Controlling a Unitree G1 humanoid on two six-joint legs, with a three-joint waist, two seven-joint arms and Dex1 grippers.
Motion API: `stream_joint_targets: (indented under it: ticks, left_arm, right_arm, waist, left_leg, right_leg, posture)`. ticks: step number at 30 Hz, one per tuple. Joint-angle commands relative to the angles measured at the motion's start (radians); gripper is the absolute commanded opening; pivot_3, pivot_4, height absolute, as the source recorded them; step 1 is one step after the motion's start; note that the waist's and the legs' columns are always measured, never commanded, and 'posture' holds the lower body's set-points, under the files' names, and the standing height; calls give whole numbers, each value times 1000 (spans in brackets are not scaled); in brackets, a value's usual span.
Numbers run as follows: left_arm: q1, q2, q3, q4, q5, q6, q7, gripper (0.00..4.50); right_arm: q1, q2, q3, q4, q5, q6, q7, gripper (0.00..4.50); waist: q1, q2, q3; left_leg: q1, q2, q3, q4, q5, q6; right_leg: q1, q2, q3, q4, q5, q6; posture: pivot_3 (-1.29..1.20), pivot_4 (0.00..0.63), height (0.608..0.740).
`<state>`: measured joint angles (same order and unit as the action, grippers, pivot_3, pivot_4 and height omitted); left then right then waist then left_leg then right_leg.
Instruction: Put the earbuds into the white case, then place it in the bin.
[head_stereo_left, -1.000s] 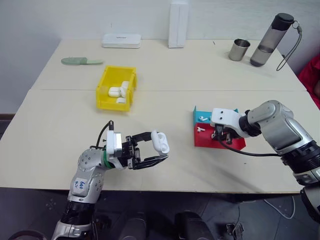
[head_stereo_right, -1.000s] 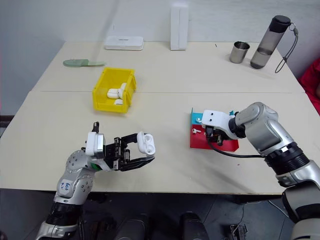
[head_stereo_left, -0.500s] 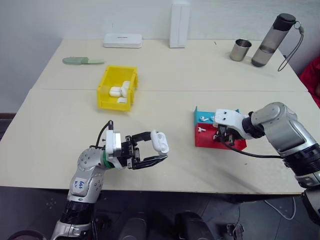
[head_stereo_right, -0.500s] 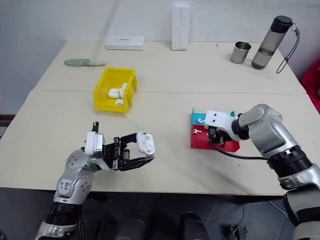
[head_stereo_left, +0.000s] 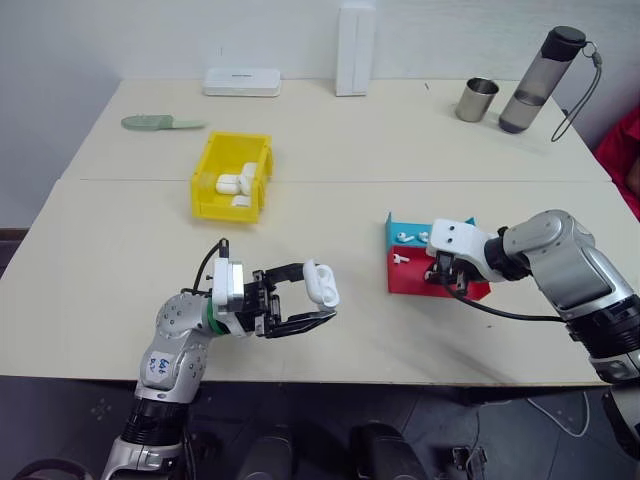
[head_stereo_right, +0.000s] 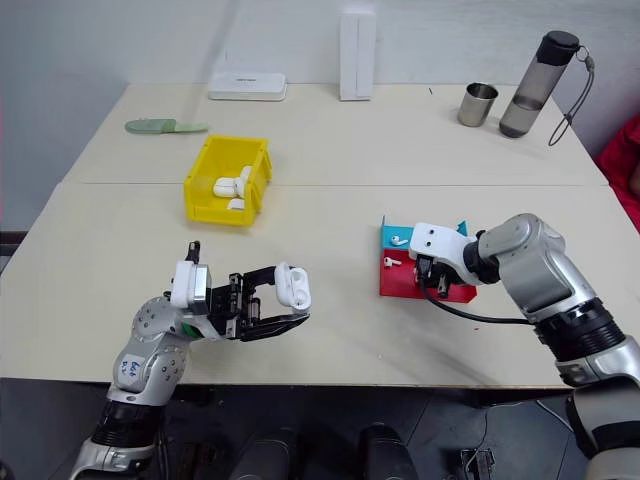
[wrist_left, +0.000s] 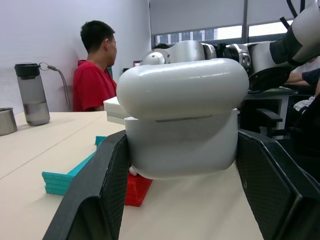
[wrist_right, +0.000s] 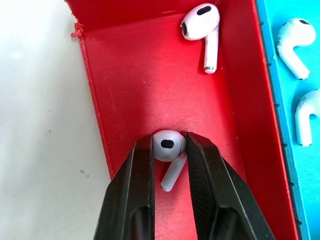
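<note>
**Right tool pinching an earbud in the red tray, left holding the case up**

Left tool (head_stereo_left: 318, 303) is pressed onto the white case (head_stereo_left: 321, 284), clamping it by its sides above the near-left bench (head_stereo_left: 120, 260). The lid looks open, seam visible in the left wrist view. Likely parked there so the right arm can bring buds over to it.

Right tool (wrist_right: 167, 165) is down in the red tray (wrist_right: 130, 75), fingers nearly together and pinching one earbud (wrist_right: 167, 150) by its head, stem pointing back between the fingers. A second earbud (wrist_right: 202, 27) lies loose at the tray's far end; two more sit in the blue tray (wrist_right: 305, 165) alongside.

Yellow bin (head_stereo_left: 232, 178) is at far left, well apart from both arms, already holding several white cases.
</note>
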<state>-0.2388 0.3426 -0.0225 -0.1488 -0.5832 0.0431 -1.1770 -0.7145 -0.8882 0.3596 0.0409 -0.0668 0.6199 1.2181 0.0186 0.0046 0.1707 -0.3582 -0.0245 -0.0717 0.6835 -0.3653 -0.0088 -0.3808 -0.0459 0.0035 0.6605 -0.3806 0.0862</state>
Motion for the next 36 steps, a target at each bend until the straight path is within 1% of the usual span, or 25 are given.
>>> stream_joint_targets:
  ticks: [1, 4, 6, 7, 9, 11, 13, 14, 16, 18, 22, 25, 27, 32, 36]
  left_arm:
    - [-5, 12, -8, -59, -66, 45, -24, 2764]
    - [-26, 11, -6, -36, -69, 52, -35, 2764]
    - [-51, -3, -3, -11, -70, 39, -43, 2764]
    - [-63, -10, -1, -1, -74, 35, -46, 2764]
    - [-95, -29, -1, 27, -61, 19, -41, 2764]
    - [-122, -36, -8, 56, -60, 33, -53, 2764]
    - [-143, -38, -16, 84, -71, 49, -86, 2764]
    - [-151, -41, -18, 94, -76, 50, -100, 2764]
    - [-179, -50, -19, 119, -95, 65, -129, 2764]
    - [-200, -56, -17, 135, -105, 77, -148, 2764]
    - [-224, -71, -4, 148, -115, 81, -163, 2764]
    - [-232, -81, 0, 144, -117, 81, -161, 2764]
    - [-230, -86, -3, 137, -116, 85, -160, 2764]
    - [-221, -94, -5, 123, -115, 84, -158, 2764]
    - [-204, -97, -9, 108, -114, 82, -154, 2764]
  right_arm:
    - [25, -33, -35, -48, -1, -101, 1, 484]
    - [79, -64, -142, -110, 119, -138, 69, 484]
    - [128, -30, -249, -151, 244, -162, 87, 484]
    - [154, 4, -316, -180, 321, -183, 87, 484]
    - [198, 105, -467, -244, 529, -178, 81, 484]
    - [235, 204, -583, -318, 670, -188, 21, 484]
    - [274, 273, -632, -393, 749, -182, -48, 484]
    - [290, 294, -637, -424, 781, -168, -73, 484]
    - [322, 403, -613, -496, 835, -202, -152, 484]
    - [339, 488, -580, -542, 853, -233, -212, 484]
    - [358, 565, -502, -565, 822, -300, -229, 484]
    - [372, 573, -424, -552, 757, -392, -172, 484]
    - [368, 587, -388, -537, 737, -436, -162, 484]
    - [353, 605, -341, -491, 709, -495, -164, 484]
    - [353, 601, -333, -467, 709, -517, -165, 484]
  waist:
    - [0, 0, 0]
    - [4, -1, 0]
    - [6, -1, 1]
    - [6, -2, 1]
    - [5, -3, 2]
    - [0, -3, 2]
    - [1, -3, 2]
    - [1, -3, 2]
    - [1, -3, 2]
    - [-2, -3, 2]
    - [-15, -3, 2]
    - [-19, -3, 2]
    - [-21, -3, 2]
    - [-22, -3, 2]
    - [-22, -3, 2]
  left_leg:
    - [0, 0, 0, 0, 0, 0]
    - [0, 0, 0, 0, 0, 0]
    - [-1, 0, 0, -1, 0, 0]
    - [-1, 0, 0, 0, 0, 0]
    - [-1, 0, -1, 0, 0, 0]
    - [0, 0, -1, 1, 0, 0]
    - [0, 1, -1, 0, 0, 0]
    - [0, 0, -1, 0, 0, 0]
    - [0, 0, -1, 0, 0, 0]
    - [0, 0, -1, 0, 0, 0]
    - [0, 0, -2, 0, 0, -1]
    - [0, 0, -2, -1, 0, -1]
    - [0, 0, -2, -1, 0, -1]
    - [1, 0, -2, 0, 0, -1]
    - [1, 0, -2, -1, 0, -1]
  right_leg:
    - [0, 0, 0, 0, 0, 0]
    - [0, 0, 0, 0, 0, 0]
    - [0, 0, -1, 0, 0, 0]
    - [0, 0, -1, -1, 0, 0]
    - [1, 0, -1, -1, 0, 0]
    - [2, 1, -2, -1, 0, 0]
    - [1, 1, -2, 0, 0, 0]
    - [1, 1, -2, 0, 0, 0]
    - [1, 0, -2, 0, 0, 0]
    - [1, 1, -2, 0, 0, 0]
    - [1, 0, -2, 1, 0, 0]
    - [1, 0, -2, 1, 0, 0]
    - [1, 0, -2, 1, 0, 0]
    - [1, 0, -2, 1, 0, 0]
    - [1, 0, -2, 1, 0, 0]
  posture:
    - [0, 150, 740]
    - [0, 150, 740]
    - [0, 150, 740]
    - [0, 150, 740]
    - [0, 150, 740]
    - [0, 150, 740]
    - [0, 150, 740]
    - [0, 150, 740]
    - [0, 150, 740]
    - [0, 150, 740]
    - [0, 150, 740]
    - [0, 150, 740]
    - [0, 150, 740]
    - [0, 150, 740]
    - [0, 150, 740]
